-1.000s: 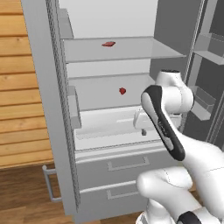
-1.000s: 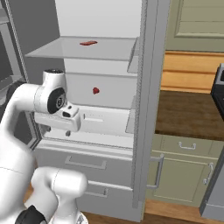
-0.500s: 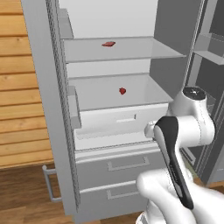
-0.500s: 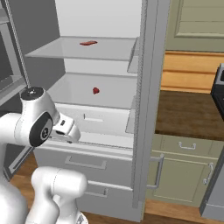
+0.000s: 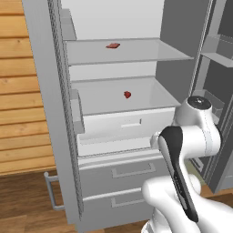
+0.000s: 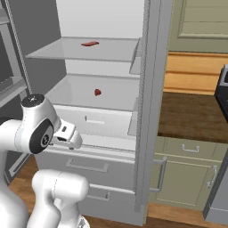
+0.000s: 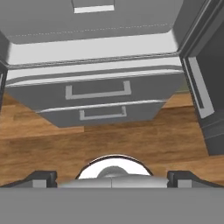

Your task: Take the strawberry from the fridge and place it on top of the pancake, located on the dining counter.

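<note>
Strawberry [image 5: 127, 94], a tiny bright red lump, sits alone on the fridge's [image 5: 54, 113] lower white shelf [image 5: 104, 98], towards the back and near the middle; from the right base camera it shows at the same spot [image 6: 97, 92]. One shelf up [image 5: 132, 52], a flatter, duller red-brown piece [image 5: 112, 45] lies on the glass. Both fridge doors stand open, and below the shelves are a white bin [image 5: 123, 129] and two grey drawers [image 5: 120, 170] with bar handles.

White arm [image 5: 191, 136] rises in front of the fridge, at about the height of the white bin, well apart from the strawberry and lower than it. Its gripper [image 7: 111, 177] points downward: the hand camera looks along it at the wooden floor [image 7: 109, 140] and the two drawer fronts [image 7: 98, 89]. The two dark fingertips [image 7: 39, 177] sit far apart at the bottom corners of that picture, so the pincer is released, spread wide, with nothing between its jaws.
</note>
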